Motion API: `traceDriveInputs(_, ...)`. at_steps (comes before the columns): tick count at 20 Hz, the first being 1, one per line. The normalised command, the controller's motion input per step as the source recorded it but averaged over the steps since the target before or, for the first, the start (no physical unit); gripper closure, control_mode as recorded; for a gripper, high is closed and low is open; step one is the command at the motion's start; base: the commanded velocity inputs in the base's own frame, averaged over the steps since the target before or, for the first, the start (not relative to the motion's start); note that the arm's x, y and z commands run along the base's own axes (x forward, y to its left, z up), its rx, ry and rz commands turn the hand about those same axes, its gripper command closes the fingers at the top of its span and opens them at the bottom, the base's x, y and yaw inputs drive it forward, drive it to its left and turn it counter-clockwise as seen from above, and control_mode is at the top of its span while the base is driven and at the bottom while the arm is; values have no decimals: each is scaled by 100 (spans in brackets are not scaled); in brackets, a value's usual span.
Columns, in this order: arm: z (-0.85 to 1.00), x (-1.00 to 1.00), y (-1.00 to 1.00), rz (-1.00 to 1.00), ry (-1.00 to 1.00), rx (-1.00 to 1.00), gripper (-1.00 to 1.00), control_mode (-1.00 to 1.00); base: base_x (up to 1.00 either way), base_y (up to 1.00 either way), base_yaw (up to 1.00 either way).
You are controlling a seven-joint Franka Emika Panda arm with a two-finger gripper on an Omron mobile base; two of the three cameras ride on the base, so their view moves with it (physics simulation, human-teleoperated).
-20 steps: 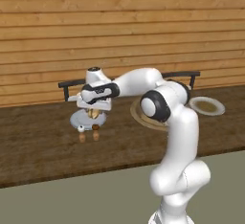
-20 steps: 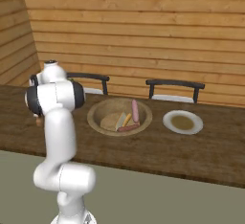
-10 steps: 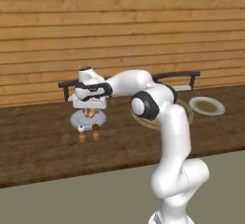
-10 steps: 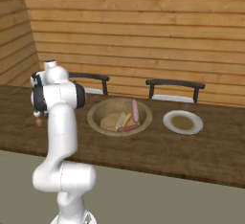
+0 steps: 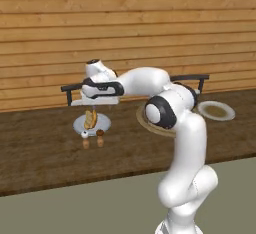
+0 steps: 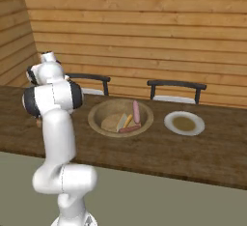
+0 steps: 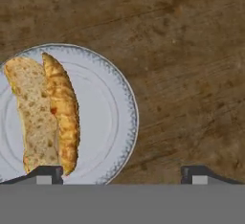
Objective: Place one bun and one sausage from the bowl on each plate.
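**Ana:** Hand view looks straight down on the near plate (image 7: 107, 117), and the two halves of a bun (image 7: 31, 115) lie side by side on it, touching. The pincer (image 7: 122, 173) has its two tips wide apart, with nothing between them.

**Ben:** So that plate still lacks a sausage. In the left base view the pincer (image 5: 95, 103) hangs just above the same plate (image 5: 102, 124), off to the arm's left.

**Ana:** My reading is that one bun is placed and the other bun and both sausages are still to come. The far plate (image 6: 184, 123) sits to the right of the bowl (image 6: 120, 118). I see a brownish patch on it, but I cannot tell what it is.

**Ben:** The bowl holds a pale bun (image 6: 113, 122), a pink sausage (image 6: 136, 111), a second reddish one along the near rim and a thin orange piece between them. The next move probably calls for a lift clear of the near plate, then a wide swing right to the bowl.

**Ana:** What stands in the way?

**Ben:** Two small shakers (image 5: 92, 134) stand on the desk (image 5: 45, 153) just in front of the near plate, so a low sweep could knock them. Two dark chairs (image 6: 176, 85) stand behind the desk, well clear. The pieces in the bowl lie close together, so picking one alone may need care.
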Motion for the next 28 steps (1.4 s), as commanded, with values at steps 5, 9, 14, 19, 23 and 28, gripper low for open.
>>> traceDriveInputs(5, 79, -100, -100, 13, -41, 0, -100, -100, 0, 0, 0)
traceDriveInputs(9, 47, -100, -100, 11, -21, 0, -100, -100, 0, 0, 0)
traceDriveInputs(14, 29, -84, -100, 2, -2, 0, -100, -100, 0, 0, 0)
traceDriveInputs(19, 39, -31, -100, 0, 7, -9, -100, -100, 0, 0, 0)
traceDriveInputs(23, 26, -19, -100, 1, 5, -13, -100, -100, 0, 0, 0)
traceDriveInputs(28, 1, -3, -100, 2, 1, 0, -100, -100, 0, 0, 0)
